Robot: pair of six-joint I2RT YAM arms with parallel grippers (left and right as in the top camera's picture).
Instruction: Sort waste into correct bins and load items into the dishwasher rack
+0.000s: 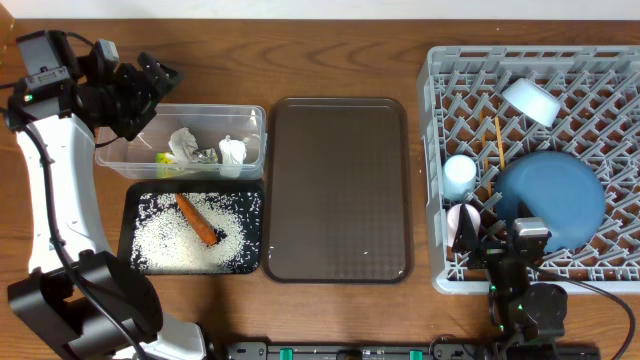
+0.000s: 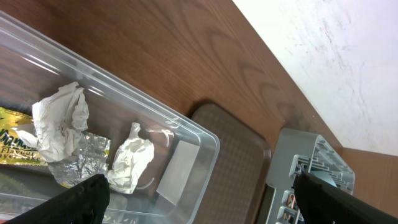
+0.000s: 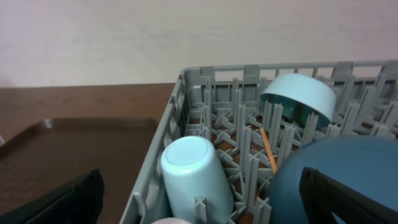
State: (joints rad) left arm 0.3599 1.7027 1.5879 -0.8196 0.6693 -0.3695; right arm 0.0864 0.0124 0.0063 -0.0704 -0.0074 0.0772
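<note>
The clear tub [image 1: 255,118] holds crumpled white napkins [image 1: 184,143] and the yellow-green wrapper [image 1: 162,157]; they also show in the left wrist view [image 2: 62,112]. The black tray [image 1: 128,220] holds rice grains [image 1: 165,240] and the orange carrot [image 1: 198,219]. The grey rack [image 1: 436,150] holds the dark-blue plate [image 1: 553,195], light-blue cup [image 1: 460,173], pinkish-white cup [image 1: 462,222], white bowl [image 1: 531,100] and chopsticks [image 1: 496,141]. My left gripper [image 1: 148,92] is open and empty above the tub's back left. My right gripper [image 1: 508,240] is open and empty over the rack's front edge.
The dark brown serving tray [image 1: 338,190] lies between the bins and the rack, with nothing on it. In the right wrist view the light-blue cup [image 3: 196,177] stands among the pegs beside the plate [image 3: 336,180].
</note>
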